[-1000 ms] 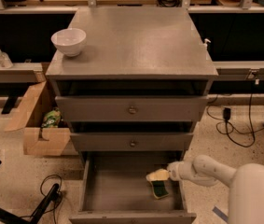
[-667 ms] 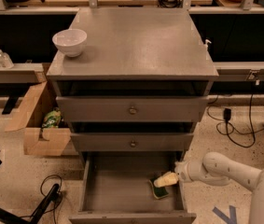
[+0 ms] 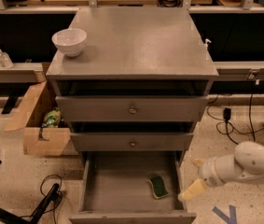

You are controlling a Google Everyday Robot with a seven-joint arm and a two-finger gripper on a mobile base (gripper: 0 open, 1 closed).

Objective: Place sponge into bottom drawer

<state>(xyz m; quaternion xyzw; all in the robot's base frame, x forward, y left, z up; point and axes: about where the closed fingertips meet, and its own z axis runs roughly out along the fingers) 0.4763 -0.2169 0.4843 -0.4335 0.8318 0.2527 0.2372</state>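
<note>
The sponge (image 3: 158, 186), dark green top with a yellow edge, lies flat on the grey floor of the bottom drawer (image 3: 117, 183), near its right wall. The drawer is pulled out and open. My gripper (image 3: 194, 177) is outside the drawer, just right of its right wall and well above the floor. It is open and empty, with one cream finger (image 3: 191, 191) pointing down-left towards the drawer. The white arm (image 3: 243, 164) comes in from the right.
A white bowl (image 3: 69, 41) stands on the cabinet top at the left. The two upper drawers with round knobs (image 3: 132, 109) are nearly closed. A cardboard box (image 3: 40, 125) sits left of the cabinet. Cables (image 3: 229, 125) run across the floor on the right, and black gear (image 3: 10, 209) lies at lower left.
My gripper was open by the sponge inside the drawer; it has drawn back to the right, out of the drawer. The sponge now rests on the drawer floor.
</note>
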